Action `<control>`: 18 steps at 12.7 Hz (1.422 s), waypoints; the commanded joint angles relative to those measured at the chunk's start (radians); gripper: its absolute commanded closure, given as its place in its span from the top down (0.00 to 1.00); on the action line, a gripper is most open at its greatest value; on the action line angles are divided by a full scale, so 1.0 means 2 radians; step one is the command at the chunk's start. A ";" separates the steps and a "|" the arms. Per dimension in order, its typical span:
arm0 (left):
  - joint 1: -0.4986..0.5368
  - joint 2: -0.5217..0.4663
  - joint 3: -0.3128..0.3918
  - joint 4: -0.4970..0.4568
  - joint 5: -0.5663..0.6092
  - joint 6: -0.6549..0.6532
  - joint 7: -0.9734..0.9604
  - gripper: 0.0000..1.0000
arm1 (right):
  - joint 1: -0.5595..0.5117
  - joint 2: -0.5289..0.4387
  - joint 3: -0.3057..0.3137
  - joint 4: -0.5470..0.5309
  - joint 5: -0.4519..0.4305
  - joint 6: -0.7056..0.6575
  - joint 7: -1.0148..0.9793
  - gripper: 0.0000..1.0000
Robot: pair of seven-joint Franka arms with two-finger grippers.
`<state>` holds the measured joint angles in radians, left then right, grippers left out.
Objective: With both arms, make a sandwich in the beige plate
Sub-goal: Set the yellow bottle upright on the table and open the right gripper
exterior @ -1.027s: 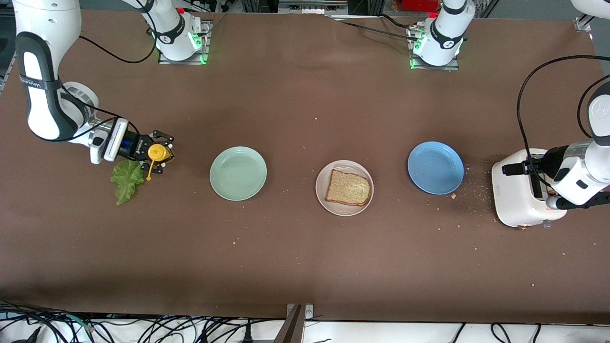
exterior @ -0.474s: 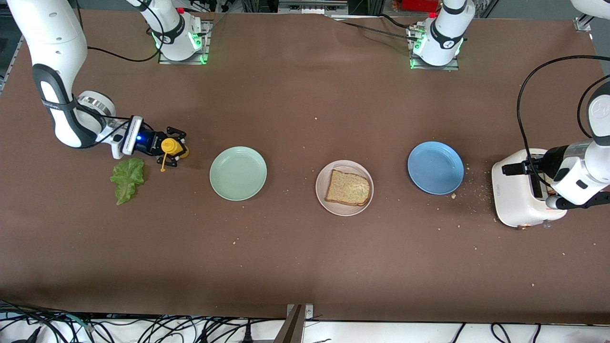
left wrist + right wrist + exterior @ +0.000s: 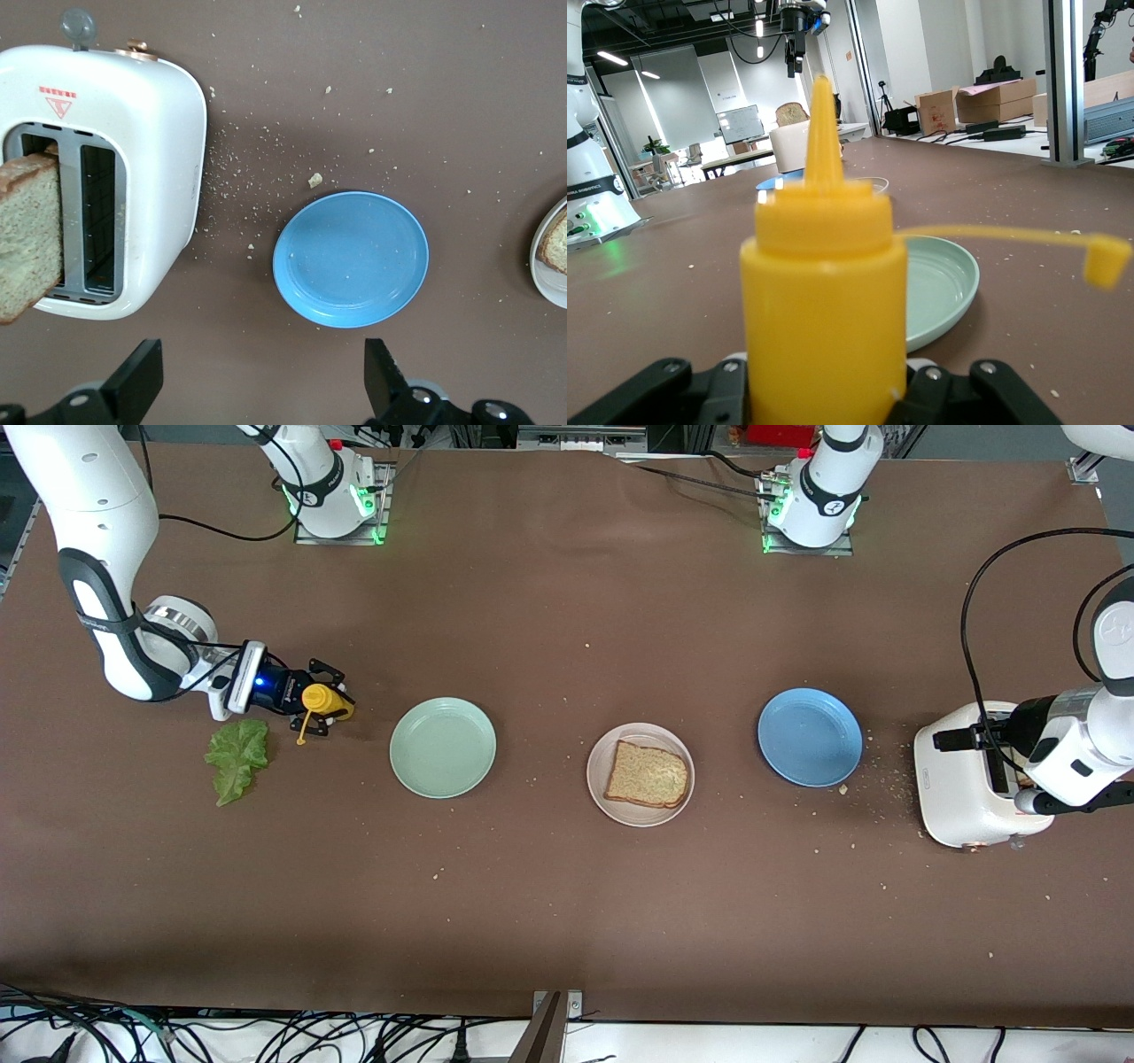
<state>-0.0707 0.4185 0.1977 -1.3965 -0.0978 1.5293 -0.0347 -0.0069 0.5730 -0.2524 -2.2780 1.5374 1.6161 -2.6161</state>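
Observation:
One brown bread slice (image 3: 647,774) lies on the beige plate (image 3: 640,817) in the middle of the table. A second slice (image 3: 27,235) sticks out of a slot of the white toaster (image 3: 961,788). The green lettuce leaf (image 3: 236,760) lies on the table at the right arm's end. Beside it, my right gripper (image 3: 330,707) is opening around a yellow squeeze bottle (image 3: 317,699) that stands upright, its cap dangling on a strap. In the right wrist view the bottle (image 3: 824,266) fills the space between the jaws. My left gripper (image 3: 263,381) hangs open and empty over the toaster's edge.
A mint-green plate (image 3: 443,747) sits between the bottle and the beige plate. A blue plate (image 3: 810,737) lies between the beige plate and the toaster. Crumbs are scattered around the toaster and blue plate. A black cable loops above the toaster.
My right arm carried the yellow bottle away from the lettuce toward the mint-green plate, then nearly stopped. The left arm has not moved.

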 commanded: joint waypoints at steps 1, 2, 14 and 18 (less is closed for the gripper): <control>-0.004 -0.004 -0.001 -0.005 0.017 -0.003 -0.008 1.00 | -0.010 -0.007 0.008 -0.002 0.004 -0.003 0.006 0.85; -0.004 -0.004 -0.001 -0.005 0.017 -0.003 -0.008 1.00 | -0.010 -0.007 0.008 -0.002 0.004 0.000 0.007 0.89; -0.007 -0.004 -0.001 -0.005 0.017 -0.003 -0.009 1.00 | -0.049 -0.011 0.007 -0.011 -0.074 0.060 0.006 0.98; -0.006 -0.004 -0.001 -0.005 0.017 -0.003 -0.009 1.00 | -0.078 -0.041 0.007 -0.008 -0.131 0.110 0.019 0.98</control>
<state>-0.0762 0.4186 0.1976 -1.3965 -0.0978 1.5292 -0.0347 -0.1226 0.5570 -0.2528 -2.2798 1.3379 1.7869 -2.6104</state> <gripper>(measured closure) 0.000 0.013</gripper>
